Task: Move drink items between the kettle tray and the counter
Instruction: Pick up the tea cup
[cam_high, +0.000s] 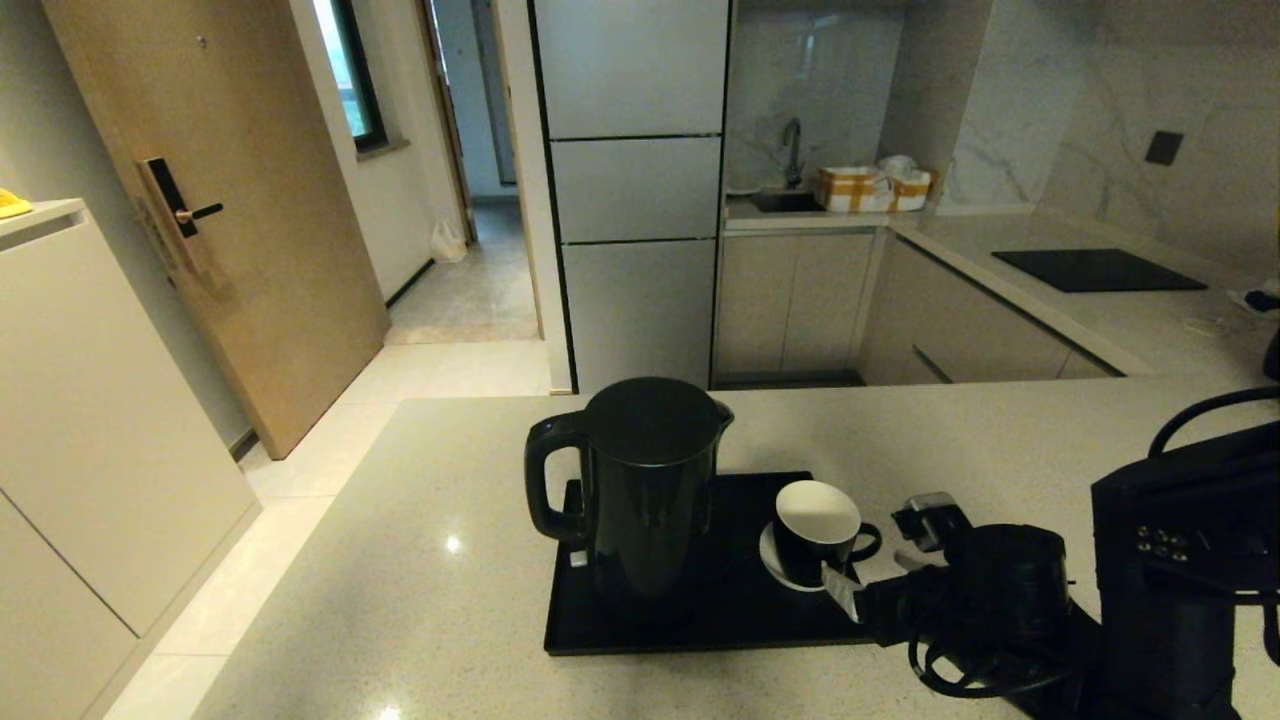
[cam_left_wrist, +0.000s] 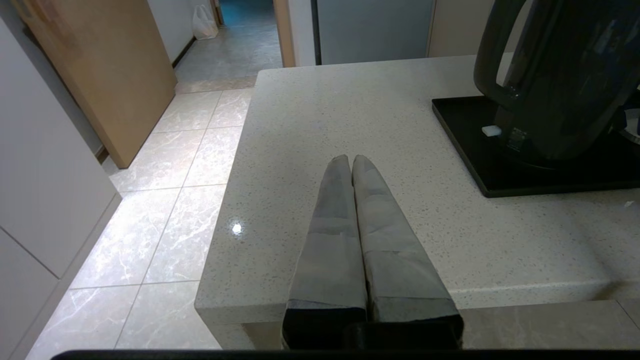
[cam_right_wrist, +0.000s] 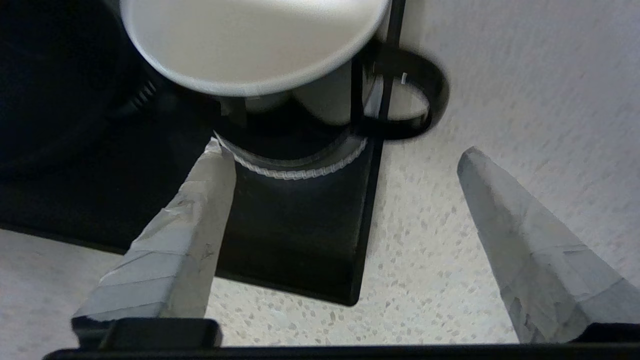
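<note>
Small black ceramic mug, white inside (cam_high: 818, 532), standing upright on white saucer (cam_high: 775, 562) at right edge of flat black rectangular tray (cam_high: 700, 625), right of tall glossy black kettle (cam_high: 645, 490); loop handle pointing right, over speckled stone counter (cam_high: 420, 560). Right gripper (cam_right_wrist: 340, 160) hovering near mug, fingers apart. Left gripper (cam_left_wrist: 350, 159) idling left of tray, fingers together. Mug likely light, rigid, slippery, breakable; grasp handle or rim.

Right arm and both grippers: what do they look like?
Right arm: matte black, boxy housing, black cables looped at the wrist. Right gripper and left gripper: long tapered grey jaws, wrapped in layered grey tape, on black mounts. No markings visible.
</note>
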